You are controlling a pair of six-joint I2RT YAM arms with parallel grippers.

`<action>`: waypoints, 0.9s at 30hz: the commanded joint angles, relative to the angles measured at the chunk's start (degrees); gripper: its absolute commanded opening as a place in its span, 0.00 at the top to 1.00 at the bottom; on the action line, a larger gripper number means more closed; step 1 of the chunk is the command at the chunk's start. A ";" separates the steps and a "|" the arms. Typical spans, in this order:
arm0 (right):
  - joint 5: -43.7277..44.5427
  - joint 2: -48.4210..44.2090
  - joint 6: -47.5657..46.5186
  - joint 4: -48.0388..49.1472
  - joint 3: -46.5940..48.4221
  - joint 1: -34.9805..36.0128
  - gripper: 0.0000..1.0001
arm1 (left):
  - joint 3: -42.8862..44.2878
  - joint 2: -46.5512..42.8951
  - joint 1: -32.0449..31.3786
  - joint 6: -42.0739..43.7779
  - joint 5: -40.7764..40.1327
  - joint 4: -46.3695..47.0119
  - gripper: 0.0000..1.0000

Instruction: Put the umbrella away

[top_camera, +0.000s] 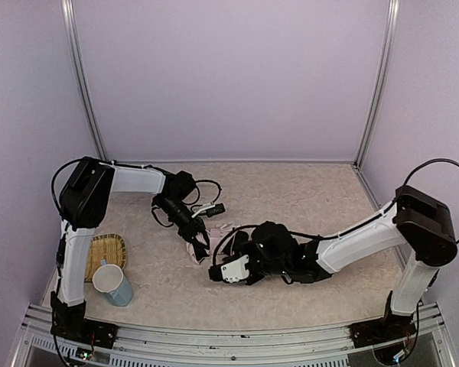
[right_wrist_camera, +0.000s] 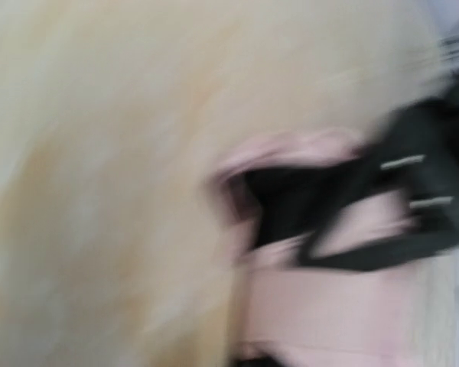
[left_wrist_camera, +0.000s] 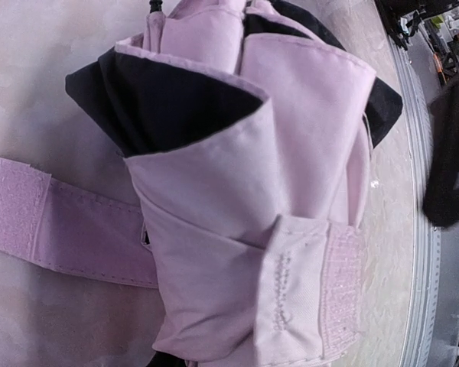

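The umbrella lies mid-table, a pale pink bundle mostly hidden under both wrists. My left gripper comes down on it from the back left. The left wrist view is filled by the umbrella: pink folds over black lining, a loose strap trailing left, a Velcro tab at the lower right. Its fingers are buried in the fabric. My right gripper sits just right of the bundle. Its wrist view is badly blurred, showing pink fabric and black lining; the left gripper's black fingers show at the right.
A woven basket and a pale blue cup stand at the near left, beside the left arm's base. The table's metal front rail runs close to the umbrella. Pale walls enclose the table on three sides.
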 commanded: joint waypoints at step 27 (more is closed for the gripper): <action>-37.56 -19.07 54.73 17.84 2.89 -18.38 0.04 | 20.08 -38.83 -10.86 -8.87 -30.29 6.51 1.00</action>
